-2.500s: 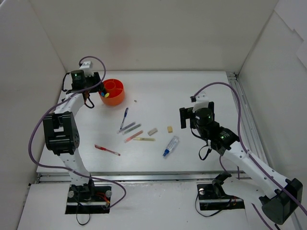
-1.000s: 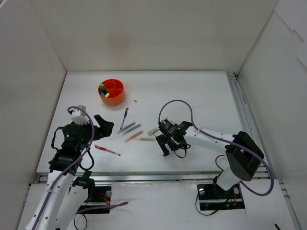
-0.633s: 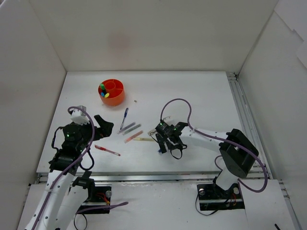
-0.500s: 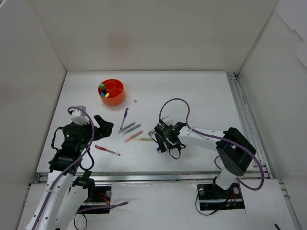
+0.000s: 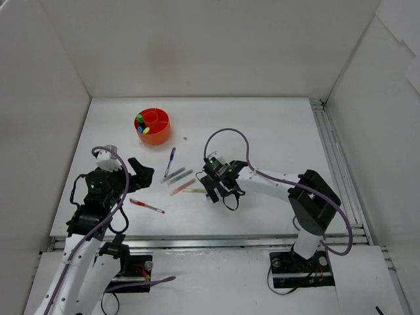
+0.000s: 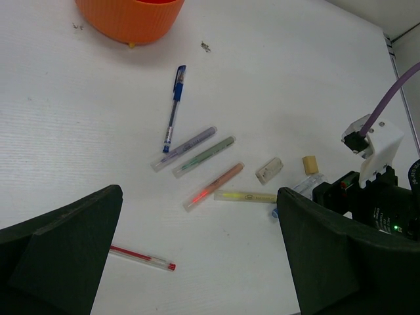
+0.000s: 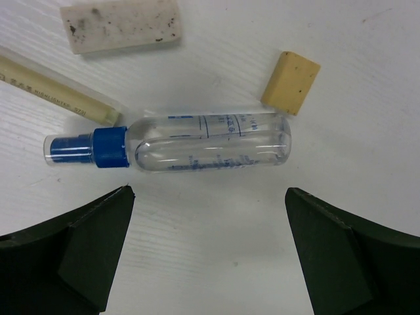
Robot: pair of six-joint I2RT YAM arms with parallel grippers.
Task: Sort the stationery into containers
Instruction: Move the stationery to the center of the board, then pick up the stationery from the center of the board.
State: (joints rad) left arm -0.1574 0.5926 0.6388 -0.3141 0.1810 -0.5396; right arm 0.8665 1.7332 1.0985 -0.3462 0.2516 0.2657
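Observation:
The clear blue-capped tube [image 7: 197,144] lies flat on the table, cap to the left. My right gripper [image 7: 209,191] is open and empty, low over it, with the tube just beyond the fingertips. In the top view the right gripper [image 5: 214,189] hides the tube. A grey eraser [image 7: 121,25] and a beige eraser [image 7: 291,83] lie beside the tube. My left gripper [image 5: 141,172] is open and empty, held above the red pen [image 5: 146,205]. The orange organizer [image 5: 152,125] holds capped highlighters at the back left.
A blue pen [image 6: 174,108], a grey pen [image 6: 184,149], a greenish pen [image 6: 204,156], an orange-red pen [image 6: 214,186] and a yellow pen [image 6: 245,195] lie between the two grippers. White walls enclose the table on three sides.
My left arm has pulled back from the organizer to the near left and now holds still. My right arm has reached in and slid left over the tube.

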